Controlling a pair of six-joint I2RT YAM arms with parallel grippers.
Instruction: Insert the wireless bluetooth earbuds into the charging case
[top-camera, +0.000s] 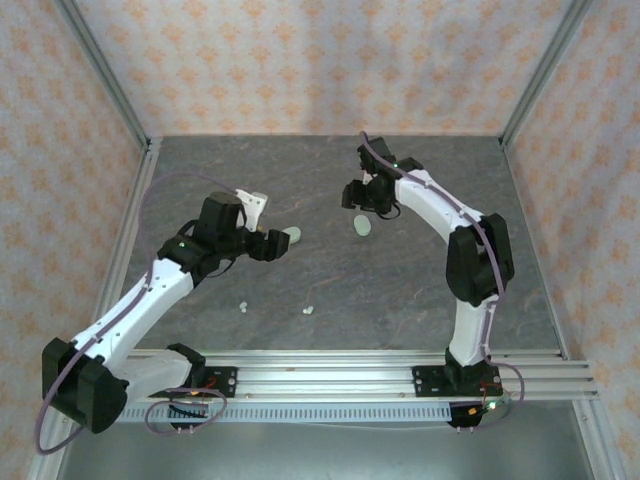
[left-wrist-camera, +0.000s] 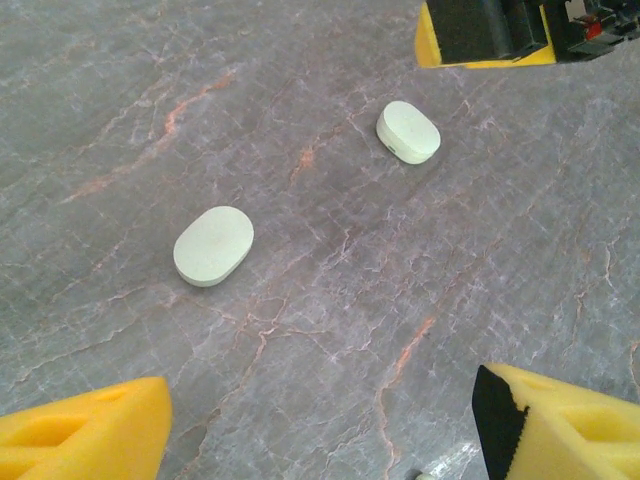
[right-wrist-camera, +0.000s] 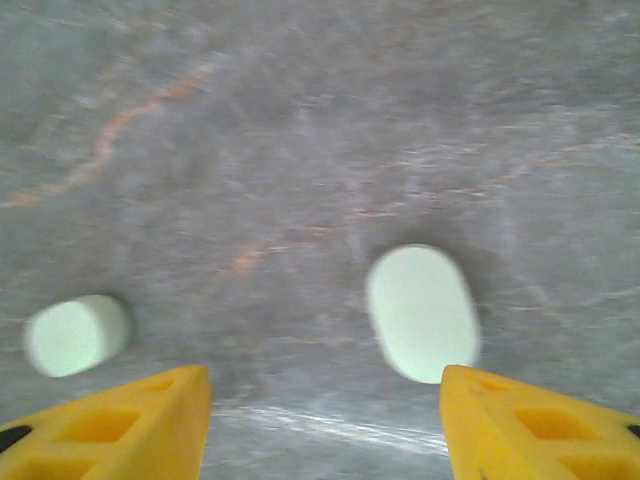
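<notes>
Starting on the left: the left gripper (top-camera: 272, 243) sits well above the table (top-camera: 420, 290) with its jaws spread and nothing between them. Its own wrist cam backs that up. The yellow fingers (left-wrist-camera: 80, 435) are parked at the two bottom corners, with just grey marbled surface in the gap. From overhead, the left case (top-camera: 293, 236), a pale green oval, lies flat just beside the fingertips. The wrist cam shows it (left-wrist-camera: 213, 245) out ahead of the fingers, not touching them.

Closer to the arm bases, the overhead view picks up two of the earbuds. The left earbud (top-camera: 243, 305) and the right earbud (top-camera: 308, 310) are tiny white specks on bare table, well apart from both cases.

Moving right, the right case (top-camera: 362, 228) lies flat, just nearer the arm bases than the right gripper (top-camera: 365, 195). The left wrist cam gets that case (left-wrist-camera: 408, 131) sharp, with a small dark notch on its rim, and the other arm's yellow-and-black tip is just past it. The right wrist cam is blurry, but the case (right-wrist-camera: 422, 312) is right by one finger and the left case (right-wrist-camera: 75, 335) is off to the side. That gripper's jaws are wide too, holding nothing.
</notes>
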